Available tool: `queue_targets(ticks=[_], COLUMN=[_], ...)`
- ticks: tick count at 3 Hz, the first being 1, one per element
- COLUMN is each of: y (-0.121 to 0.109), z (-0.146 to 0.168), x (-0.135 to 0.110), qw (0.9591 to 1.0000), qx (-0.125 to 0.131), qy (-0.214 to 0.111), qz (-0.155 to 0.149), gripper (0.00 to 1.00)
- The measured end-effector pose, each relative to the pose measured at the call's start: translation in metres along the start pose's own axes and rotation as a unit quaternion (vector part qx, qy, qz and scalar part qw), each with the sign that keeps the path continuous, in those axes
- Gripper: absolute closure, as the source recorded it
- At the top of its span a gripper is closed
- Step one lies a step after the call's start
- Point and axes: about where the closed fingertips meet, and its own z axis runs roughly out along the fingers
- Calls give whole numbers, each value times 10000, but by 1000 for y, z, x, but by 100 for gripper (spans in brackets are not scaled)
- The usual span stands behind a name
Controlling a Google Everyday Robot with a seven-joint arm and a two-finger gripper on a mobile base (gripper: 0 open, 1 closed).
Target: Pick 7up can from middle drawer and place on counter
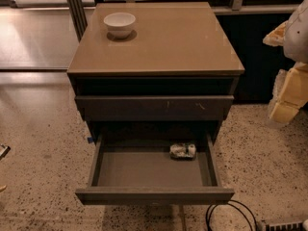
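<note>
Gripper is hovering far right, its state I cannot tell, and I'm judging the 7up can in the middle drawer light, slick, probably best grasped mid-body.

Office-like: speckled floor; tool right.

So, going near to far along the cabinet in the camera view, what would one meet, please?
Front of middle drawer, 7up can, scratched drawer front, counter, white bowl; the hand is off at the right edge.

Glossy smooth counter, matt middle drawer; pale plastic-looking gripper at right.
</note>
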Motion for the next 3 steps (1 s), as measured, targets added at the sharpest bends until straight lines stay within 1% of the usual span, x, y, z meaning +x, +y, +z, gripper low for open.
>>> queue_targets(ticks=[1,2,3], y=[0,0,3], z=[0,0,21], x=[0,-1,5], qw=[10000,10000,9977], qx=[0,17,-212], qy=[0,-31,-98], qz=[1,63,630], gripper=[0,0,0])
